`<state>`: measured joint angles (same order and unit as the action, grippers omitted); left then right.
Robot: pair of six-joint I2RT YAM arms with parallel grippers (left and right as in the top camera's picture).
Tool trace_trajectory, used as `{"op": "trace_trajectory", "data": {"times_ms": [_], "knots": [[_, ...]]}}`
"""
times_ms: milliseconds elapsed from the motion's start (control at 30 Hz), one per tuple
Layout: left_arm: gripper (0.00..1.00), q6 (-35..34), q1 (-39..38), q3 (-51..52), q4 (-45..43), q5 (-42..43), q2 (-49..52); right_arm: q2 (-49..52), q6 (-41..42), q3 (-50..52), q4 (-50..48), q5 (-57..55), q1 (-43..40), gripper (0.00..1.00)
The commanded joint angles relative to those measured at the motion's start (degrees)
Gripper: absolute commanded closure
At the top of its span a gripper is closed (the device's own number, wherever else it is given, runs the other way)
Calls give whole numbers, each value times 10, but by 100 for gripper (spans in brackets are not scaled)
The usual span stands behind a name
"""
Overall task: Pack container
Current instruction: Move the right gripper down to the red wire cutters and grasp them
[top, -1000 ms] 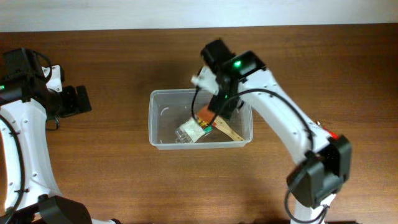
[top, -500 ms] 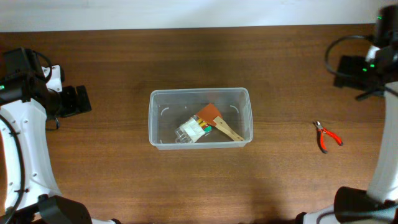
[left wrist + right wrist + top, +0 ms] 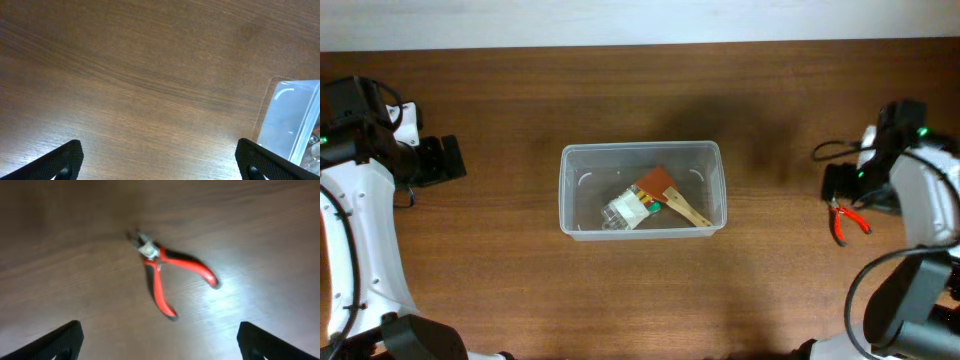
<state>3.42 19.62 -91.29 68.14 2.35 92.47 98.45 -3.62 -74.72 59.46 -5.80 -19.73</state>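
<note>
The clear plastic container (image 3: 572,190) sits at the table's middle; its corner shows in the left wrist view (image 3: 290,115). Inside lie a small clear battery pack (image 3: 623,211) and a brush with a brown head and wooden handle (image 3: 670,198). Red-handled pliers (image 3: 847,218) lie on the table at the right, also in the right wrist view (image 3: 170,275). My right gripper (image 3: 842,185) is open and empty, hovering just above the pliers; its fingertips (image 3: 160,345) frame the table below them. My left gripper (image 3: 445,160) is open and empty at the far left, well away from the container (image 3: 160,165).
The brown wooden table (image 3: 520,290) runs to a pale back edge (image 3: 620,20). The right arm's cable (image 3: 830,150) hangs near the pliers.
My right arm left the container, swung to the far right, then came down over the pliers. The brush and battery pack stay in the container. The left arm has not moved.
</note>
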Motion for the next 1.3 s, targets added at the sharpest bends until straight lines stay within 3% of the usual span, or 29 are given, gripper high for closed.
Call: {"op": "trace_trajectory", "data": {"times_ms": [0, 433, 1267], "knots": [[1, 5, -2, -1, 0, -2, 1, -5, -52, 68, -43, 42, 2, 1], [1, 5, -2, -1, 0, -2, 1, -5, -51, 179, -180, 93, 2, 1], [1, 5, -2, -1, 0, -2, 1, 69, -45, 189, -210, 93, 2, 4]]}}
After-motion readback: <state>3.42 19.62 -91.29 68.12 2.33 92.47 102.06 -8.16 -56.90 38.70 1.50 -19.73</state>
